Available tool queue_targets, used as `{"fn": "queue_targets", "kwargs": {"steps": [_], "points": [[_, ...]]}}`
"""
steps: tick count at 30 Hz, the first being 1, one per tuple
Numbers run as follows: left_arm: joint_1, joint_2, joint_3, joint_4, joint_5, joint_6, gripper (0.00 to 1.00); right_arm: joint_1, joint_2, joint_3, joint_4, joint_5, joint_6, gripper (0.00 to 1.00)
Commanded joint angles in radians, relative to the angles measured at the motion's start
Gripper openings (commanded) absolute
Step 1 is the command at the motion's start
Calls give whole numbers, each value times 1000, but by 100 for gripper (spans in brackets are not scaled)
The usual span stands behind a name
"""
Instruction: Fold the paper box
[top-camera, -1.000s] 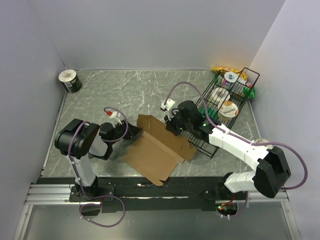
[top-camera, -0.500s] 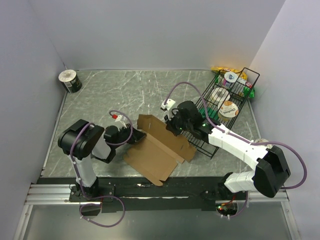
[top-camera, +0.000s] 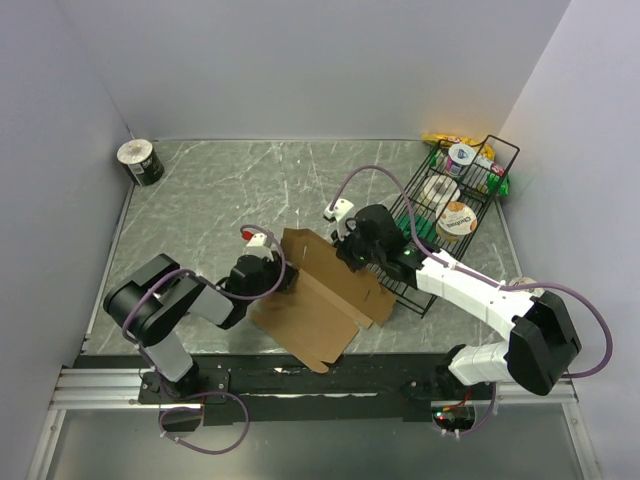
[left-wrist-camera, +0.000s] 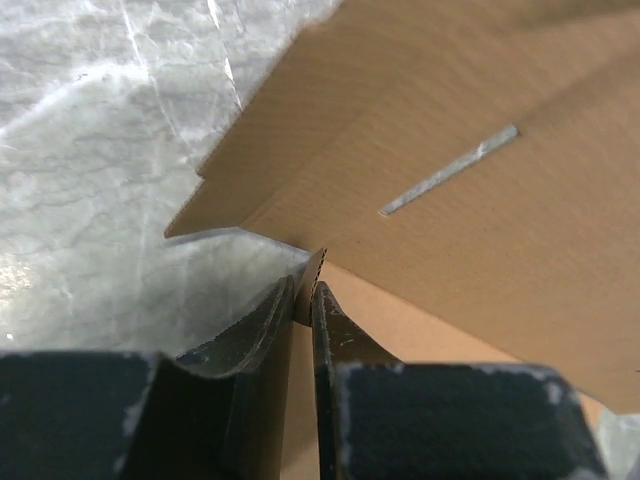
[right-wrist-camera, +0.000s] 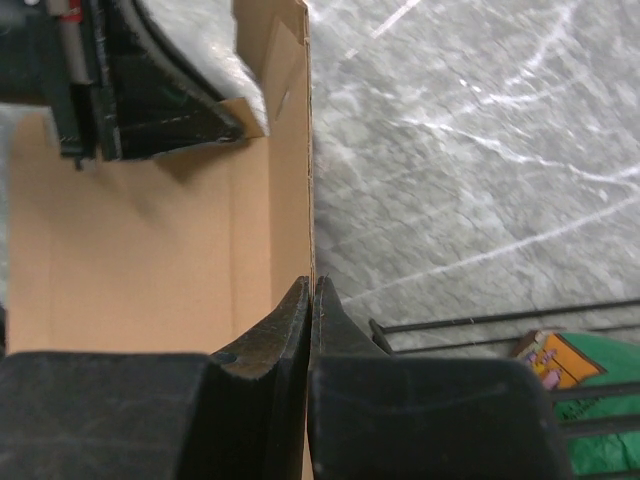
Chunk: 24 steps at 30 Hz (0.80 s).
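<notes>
Now that the left gripper (top-camera: 288, 276) has reached the box (top-camera: 318, 305): over the last second the left arm moved slightly to the right, from just beside the card to its left edge.
Left fingers (left-wrist-camera: 262, 335): narrowed from fairly wide to a thin slit. The wrist view shows a card edge standing in that slit, so they look clamped on the left flap, or all but.
Right gripper (top-camera: 350, 258): no change. Its fingers (right-wrist-camera: 270, 345) stay pressed together on the raised edge of the far right flap.
Box: has shifted slightly to the right. It lies near the middle of the table's near half, just left of the basket (top-camera: 505, 150). It is mostly flat, with the right side held up.
Meaning: the card now seems held on both sides, so raising the left flap can probably begin.
Progress: early, I judge. No wall is standing by itself and no tab is tucked.
Risk: the left pinch sits at the very edge near a corner, so it could slip off or crease the card.
</notes>
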Motion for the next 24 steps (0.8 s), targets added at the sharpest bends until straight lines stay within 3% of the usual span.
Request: {"fn": "queue_targets", "kwargs": {"steps": [1,12,15,16,19,24], "points": [[-64,-22,37,-52,-94,43,19,24,-5,-8,90,66,18,0],[-118,-3,34,-18,-92,10,28,84,8,-34,141,231,-5,0],[-106,-74,20,-74,-88,22,43,96,-6,-62,159,264,-25,0],[-100,-114,14,-87,-82,30,53,102,-18,-70,168,299,-41,0],[-92,-203,0,-153,-48,34,65,144,-43,-106,213,388,-89,0],[-78,-310,0,-300,-2,25,77,204,-40,-136,250,517,-153,0]]}}
